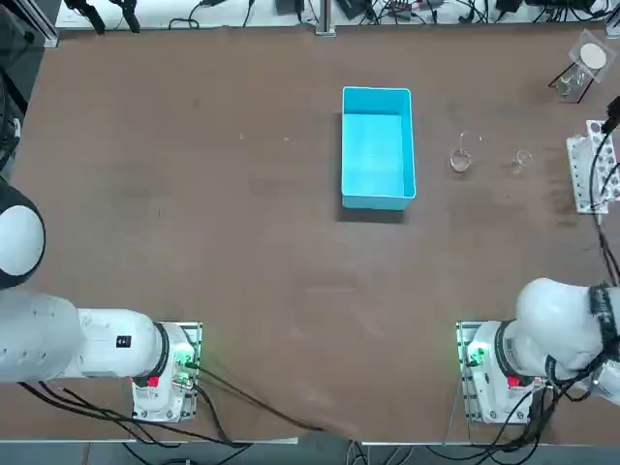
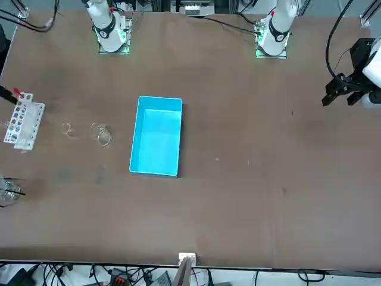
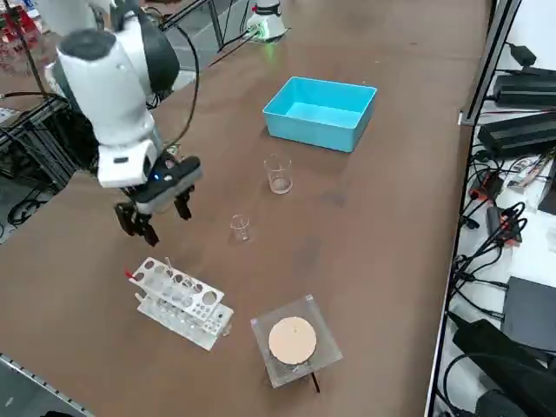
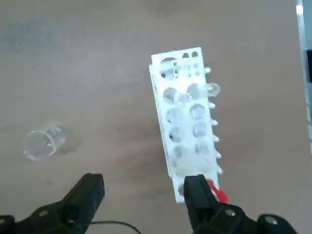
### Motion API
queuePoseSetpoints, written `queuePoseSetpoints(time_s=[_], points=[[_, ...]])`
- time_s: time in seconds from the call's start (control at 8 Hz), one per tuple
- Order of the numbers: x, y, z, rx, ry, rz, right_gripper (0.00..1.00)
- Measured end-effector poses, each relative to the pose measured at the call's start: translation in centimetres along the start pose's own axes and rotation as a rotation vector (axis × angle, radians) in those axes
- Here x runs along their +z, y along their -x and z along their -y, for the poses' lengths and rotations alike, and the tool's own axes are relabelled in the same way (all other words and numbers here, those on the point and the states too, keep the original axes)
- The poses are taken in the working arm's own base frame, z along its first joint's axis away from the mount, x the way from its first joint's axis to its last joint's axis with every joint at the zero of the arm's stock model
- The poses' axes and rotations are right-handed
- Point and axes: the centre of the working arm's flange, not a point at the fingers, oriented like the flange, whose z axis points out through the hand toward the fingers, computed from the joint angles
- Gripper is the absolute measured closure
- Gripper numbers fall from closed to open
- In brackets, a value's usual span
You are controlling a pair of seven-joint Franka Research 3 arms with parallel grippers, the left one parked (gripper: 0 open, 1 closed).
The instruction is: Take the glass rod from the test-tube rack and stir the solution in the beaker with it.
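A wide brown table (image 1: 242,252) is seen under the cameras, with cables and equipment along its far edge; near its middle a blue tray (image 1: 377,147) is set, empty as far as can be told. Toward the robot's right the beaker (image 1: 461,158) is placed upright, well apart from the tray, and a tinier clear glass (image 1: 522,159) is stood just beyond it; the solution cannot be made out through the glass. Further right, at the table's edge, the test-tube rack (image 1: 591,172) is laid, with a red-tipped part at one end; a clear square piece with a round tan disc (image 3: 293,340) is found beside it. The glass rod itself cannot be picked out with confidence in the rack; a thin clear upright is hinted at in the right side view, but it is too faint to be sure of.

The right gripper (image 3: 158,215) is held above the table just beside the rack, with nothing between its fingers; in the wrist view the fingers (image 4: 87,193) are seen spread wide, the rack's near end lying by one of them.

The step in hand is judged to be the approach to the rack, the rod not yet taken. The next move is judged to call for the spread fingers to be centred over the rod, lowered about it without the rack being knocked, and closed gently, since a thin glass rod is likely to slip or tilt.
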Motion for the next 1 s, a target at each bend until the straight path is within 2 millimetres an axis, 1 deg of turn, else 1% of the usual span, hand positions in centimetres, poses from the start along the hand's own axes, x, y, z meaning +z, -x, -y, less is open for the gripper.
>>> queuePoseSetpoints(time_s=[0.12, 0.38, 0.5, 0.62, 0.88, 1.0], points=[[2.1, 0.3, -0.6, 0.012, 0.002, -0.020, 0.00], [6.0, 0.1, -2.2, 0.038, 0.006, -0.052, 0.00], [7.5, 0.2, -2.7, 0.047, 0.002, -0.048, 0.00], [8.3, 0.5, -3.1, 0.054, -0.003, -0.033, 0.00], [8.3, 1.1, -3.9, 0.070, -0.006, -0.018, 0.01], [8.1, 1.1, -4.0, 0.070, -0.008, -0.011, 0.03]])
